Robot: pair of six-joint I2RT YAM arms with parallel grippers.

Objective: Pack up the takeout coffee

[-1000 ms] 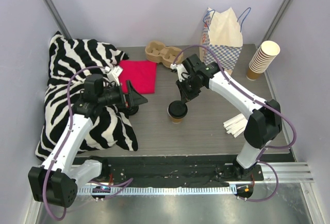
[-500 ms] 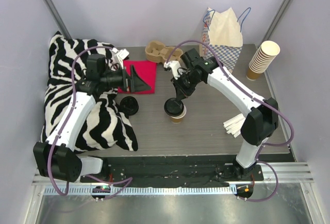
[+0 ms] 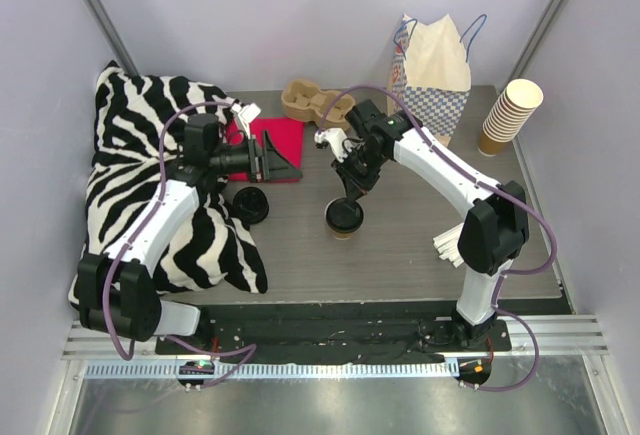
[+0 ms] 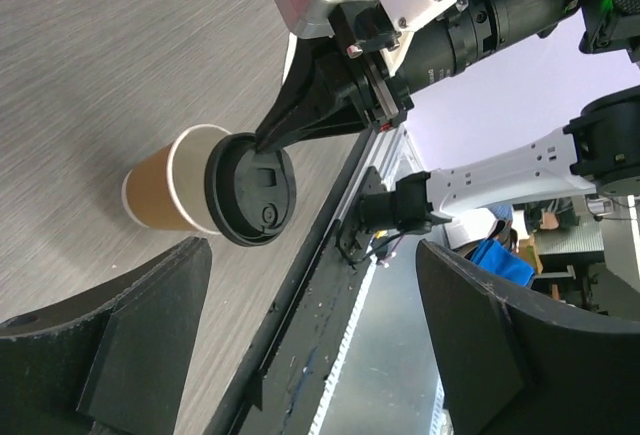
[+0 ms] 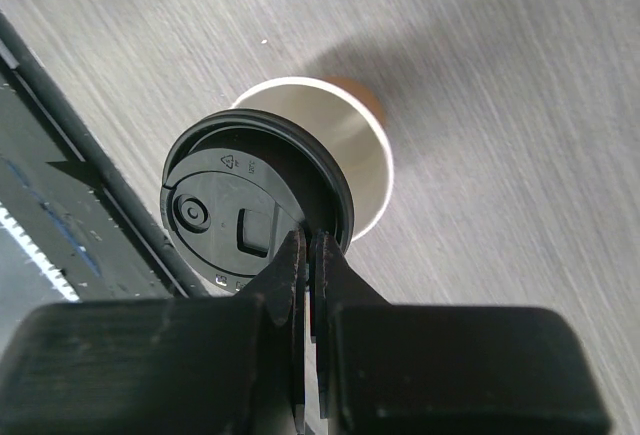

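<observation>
The takeout coffee (image 3: 344, 219) stands mid-table, a tan paper cup (image 4: 158, 193) under a black lid (image 5: 225, 217). The lid sits askew, shifted off the cup's white rim (image 5: 360, 150) on one side. My right gripper (image 3: 350, 195) comes down from behind and is shut on the lid's edge (image 5: 308, 247). My left gripper (image 3: 276, 161) hovers wide open at the red cloth's (image 3: 270, 133) right edge, left of the cup, pointing at it. Nothing lies between its fingers (image 4: 120, 355).
A loose black lid (image 3: 250, 205) lies beside the zebra pillow (image 3: 130, 185). A cardboard cup carrier (image 3: 314, 101) and a checked paper bag (image 3: 432, 70) stand at the back. Stacked lidless cups (image 3: 510, 113) are at the right, white sticks (image 3: 455, 245) at the near right.
My left arm has swung back and right, from over the loose lid to the red cloth's edge. My right gripper has nudged the lid left, then back over the cup.
</observation>
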